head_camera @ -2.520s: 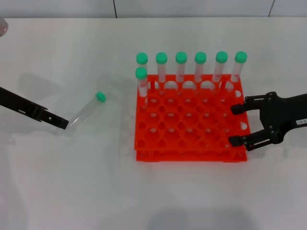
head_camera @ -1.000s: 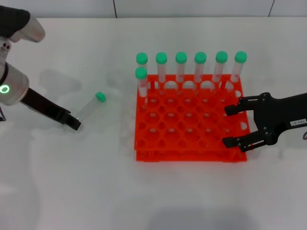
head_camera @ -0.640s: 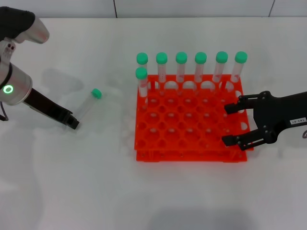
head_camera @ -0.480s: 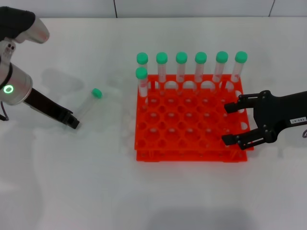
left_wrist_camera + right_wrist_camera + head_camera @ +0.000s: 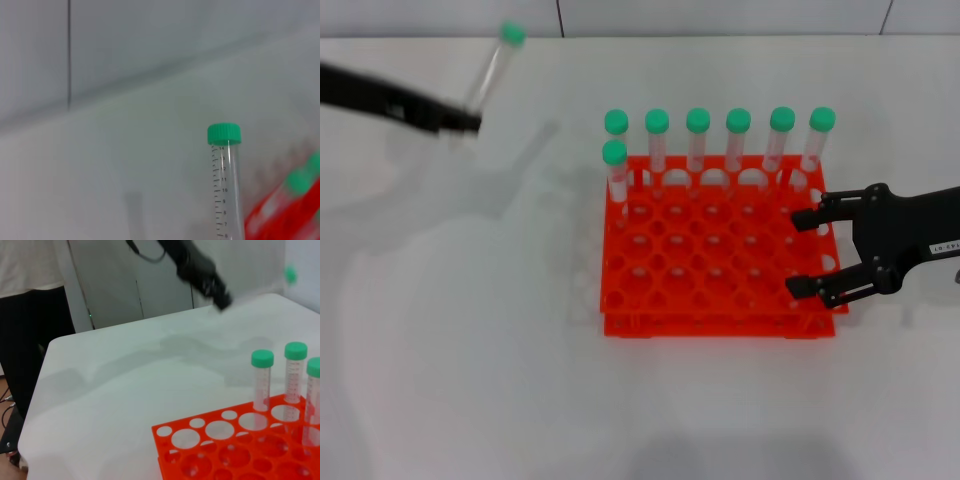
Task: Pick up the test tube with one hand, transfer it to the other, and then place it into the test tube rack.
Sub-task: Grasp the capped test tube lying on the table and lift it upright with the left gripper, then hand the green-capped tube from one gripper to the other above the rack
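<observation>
So my left gripper (image 5: 470, 122) is up in the upper left of the head view, pinched onto the bottom end of the test tube (image 5: 490, 68), which sticks up tilted with its green cap (image 5: 511, 34) at the very top edge of the frame, well clear of the table (image 5: 470, 380). In the left wrist view the tube shows printed graduation marks under the cap and looks empty to me, so I'd call it really light. Clear smooth plastic though, so probably slippery, and stiff enough that it won't flex.

My right gripper (image 5: 807, 254) sits at the right of the frame with its fingers spread wide, hovering over the right edge of the orange-red test tube rack (image 5: 715, 260). The rack has 7 capped tubes (image 5: 698, 140) standing along its back, 6 in the back row and 1 more in front.

For the handoff I'd grab mid-body, just below the cap, since my left has the tip end.
</observation>
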You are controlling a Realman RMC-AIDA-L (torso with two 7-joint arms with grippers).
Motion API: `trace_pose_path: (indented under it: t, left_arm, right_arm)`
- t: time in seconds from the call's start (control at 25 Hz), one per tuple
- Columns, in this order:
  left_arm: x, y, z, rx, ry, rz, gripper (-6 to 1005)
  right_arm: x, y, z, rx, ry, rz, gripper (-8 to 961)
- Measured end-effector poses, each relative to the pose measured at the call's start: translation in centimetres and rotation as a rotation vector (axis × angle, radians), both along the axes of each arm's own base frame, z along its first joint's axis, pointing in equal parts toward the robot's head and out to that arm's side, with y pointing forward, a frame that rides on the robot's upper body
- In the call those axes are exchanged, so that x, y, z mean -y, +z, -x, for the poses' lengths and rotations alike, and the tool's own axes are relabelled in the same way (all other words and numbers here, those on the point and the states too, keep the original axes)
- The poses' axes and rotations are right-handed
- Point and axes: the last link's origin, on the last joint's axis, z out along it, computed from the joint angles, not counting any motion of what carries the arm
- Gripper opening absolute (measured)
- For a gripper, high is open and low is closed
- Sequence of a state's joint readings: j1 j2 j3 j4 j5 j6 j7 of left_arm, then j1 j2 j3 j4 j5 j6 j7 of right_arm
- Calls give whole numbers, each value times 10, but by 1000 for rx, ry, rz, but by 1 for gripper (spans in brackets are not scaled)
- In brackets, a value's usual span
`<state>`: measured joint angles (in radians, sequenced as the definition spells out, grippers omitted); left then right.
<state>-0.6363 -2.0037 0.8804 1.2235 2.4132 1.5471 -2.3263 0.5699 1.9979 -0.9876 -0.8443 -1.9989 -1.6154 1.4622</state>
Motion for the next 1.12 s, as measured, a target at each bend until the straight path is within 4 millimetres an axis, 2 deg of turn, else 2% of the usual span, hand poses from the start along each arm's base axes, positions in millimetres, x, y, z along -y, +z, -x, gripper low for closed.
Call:
trace_pose_path:
  t: [0.08, 0.12, 0.32, 0.6, 0.76, 0.92, 1.12]
  left_arm:
    - [7, 13, -19, 75, -146, -60, 191]
    - [7, 13, -19, 75, -146, -60, 191]
    - [17, 12, -40, 212, -385, -82, 191]
    - [13, -19, -45, 353, -528, -17, 191]
    - [0, -40, -43, 391, -540, 68, 191]
    - [-14, -60, -44, 370, -543, 170, 191]
    - [-20, -73, -40, 275, -542, 227, 191]
  right_arm:
    - [0, 1, 1, -2, 1, -2, 819]
    - [0, 1, 2, -5, 2, -3, 818]
    - [2, 1, 6, -24, 9, 2, 816]
    - [1, 0, 13, -66, 21, -2, 813]
    - [1, 1, 15, -80, 25, -9, 812]
    - [0, 1, 16, -92, 25, -14, 810]
    - [-1, 2, 19, -109, 27, -26, 808]
